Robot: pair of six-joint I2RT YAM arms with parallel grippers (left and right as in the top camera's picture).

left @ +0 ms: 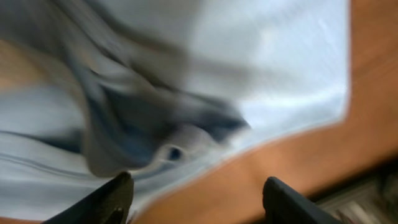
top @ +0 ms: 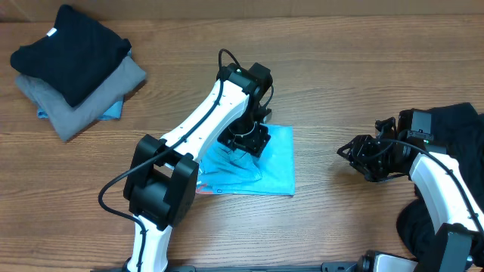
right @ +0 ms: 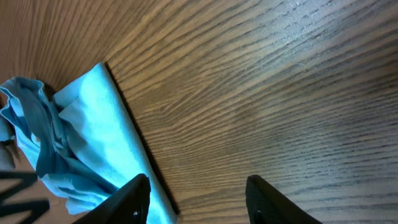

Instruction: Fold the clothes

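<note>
Shirt [top: 276, 162], sky-blue, lies rumpled; left hand [left: 199, 193] spread, apparently clear.

Blue T-shirt [left: 249, 62] blurred close-up; black garment [top: 463, 119] cut by edge.

One counter [top: 340, 68]. One sky-blue T-shirt [top: 272, 172]. Three folded garments in one stack: one black piece [top: 72, 49], one grey piece [top: 83, 106], one blue sliver [top: 113, 112]. Dark cloth [top: 454, 121] at right: one heap or two, unclear. Two arms, two claws: left claw [left: 199, 196], right claw [right: 198, 196].
</note>
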